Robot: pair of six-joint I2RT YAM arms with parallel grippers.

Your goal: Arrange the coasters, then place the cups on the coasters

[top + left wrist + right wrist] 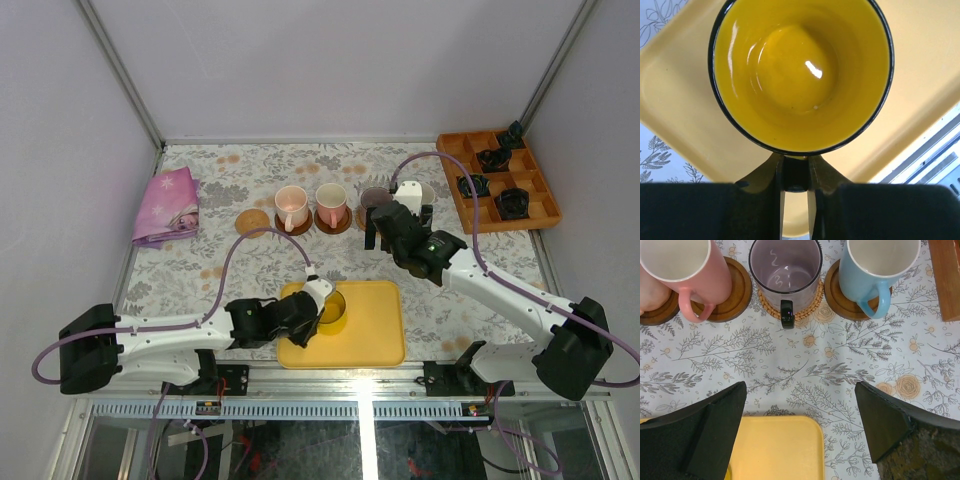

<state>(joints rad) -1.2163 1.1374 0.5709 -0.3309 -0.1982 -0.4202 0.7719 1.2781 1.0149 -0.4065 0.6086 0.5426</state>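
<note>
Top external view shows a yellow tray (372, 338) lying at the near edge of the tabletop (180, 270), between the two arms. One yellow cup (334, 310) stands upright on the left part of the tray. Its inside is bare and shiny.

Seen from the left wrist, the left tool (795, 167) is clenched on the yellow cup. Its two fingers (776, 175) pinch the small handle between them. The cup sits flat on the tray.

Far back on the tabletop there is a row of five coasters. The left one is a bare coaster (253, 221), light tan, with no cup on it. Right of it stands the pale pink cup (291, 207) on a dark coaster (303, 228). Next comes the pink cup (685, 270), white inside, on a second dark coaster (737, 290). Then comes the purple cup (785, 270) on a light woven coaster (812, 302), its dark handle pointing near. Last on the right is the blue cup (880, 265) on a third dark coaster (837, 295). All four cups stand upright.

The right tool (800, 385) hangs over the tabletop, between the row and the tray, on the near side of the purple cup. It is released, its jaws spread wide, and it grips nothing.

An orange box (545, 205) sits at the far right with small black things (492, 158) in it. A pink cloth (168, 205) lies at the far left.
</note>
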